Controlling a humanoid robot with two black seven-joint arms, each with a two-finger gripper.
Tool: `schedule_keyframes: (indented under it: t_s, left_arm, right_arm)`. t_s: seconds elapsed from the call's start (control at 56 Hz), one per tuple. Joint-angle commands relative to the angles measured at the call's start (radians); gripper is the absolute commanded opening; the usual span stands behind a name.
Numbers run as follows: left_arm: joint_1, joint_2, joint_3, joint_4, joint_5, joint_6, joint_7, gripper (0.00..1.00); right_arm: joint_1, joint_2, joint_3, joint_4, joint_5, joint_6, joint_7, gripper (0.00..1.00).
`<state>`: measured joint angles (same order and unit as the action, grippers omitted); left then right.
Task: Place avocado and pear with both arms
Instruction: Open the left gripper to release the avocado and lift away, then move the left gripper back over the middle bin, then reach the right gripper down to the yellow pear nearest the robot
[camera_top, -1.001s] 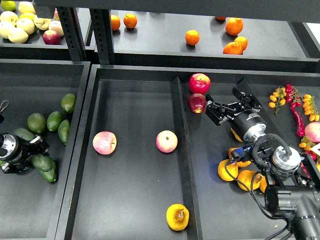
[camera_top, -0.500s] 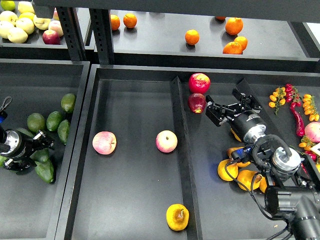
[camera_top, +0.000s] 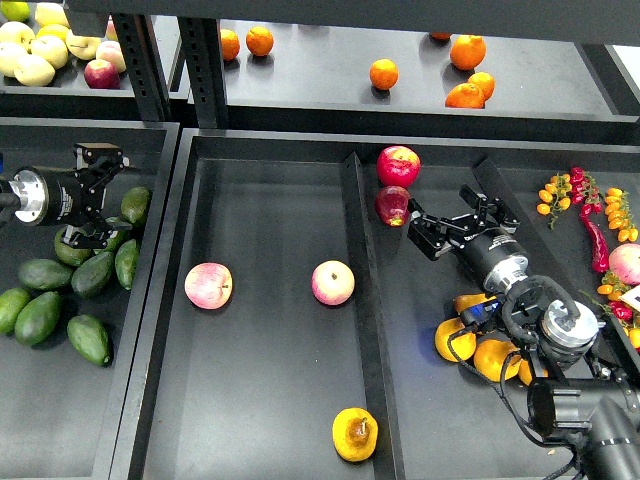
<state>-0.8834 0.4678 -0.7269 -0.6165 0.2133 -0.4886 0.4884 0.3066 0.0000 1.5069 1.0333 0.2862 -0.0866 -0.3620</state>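
Several dark green avocados (camera_top: 92, 274) lie in the left tray (camera_top: 60, 420). My left gripper (camera_top: 106, 196) hovers over the far end of that pile with its jaws wide apart and nothing between them. The yellow-orange pear (camera_top: 355, 433) with a brown blotch lies at the front of the middle tray (camera_top: 270, 400), against its right wall. My right gripper (camera_top: 438, 212) is open and empty in the right tray, just right of a dark red apple (camera_top: 392, 205).
Two pink-and-yellow apples (camera_top: 209, 285) (camera_top: 333, 282) lie in the middle tray. A red apple (camera_top: 399, 165), more yellow-orange fruits (camera_top: 455, 340) and chillies (camera_top: 597, 245) are in the right tray. Oranges (camera_top: 384, 74) and pale apples (camera_top: 35, 55) sit on the back shelf.
My left gripper has lifted off the low left avocados and swung up and right, empty and open. The avocados it covered now show. My right gripper has barely moved.
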Motion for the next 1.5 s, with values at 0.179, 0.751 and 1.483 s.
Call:
schedule_keyframes:
  t_s: [0.179, 0.751, 1.483]
  left_arm:
    - [0.211, -0.202, -0.403, -0.02, -0.179, 0.0, 0.0, 0.99]
    - [0.662, -0.468, -0.815, -0.157, -0.575, 0.0, 0.0, 0.99]
    - [0.791, -0.468, -0.763, -0.387, -0.594, 0.0, 0.0, 0.99]
  right_arm:
    - [-0.044, 0.0, -0.002, 0.001, 0.002, 0.142, -0.008, 1.0]
    - [-0.21, 0.0, -0.002, -0.002, -0.002, 0.423, -0.008, 1.0]
    - [0.186, -0.465, -0.74, 0.146, -0.001, 0.419, -0.127, 1.0]
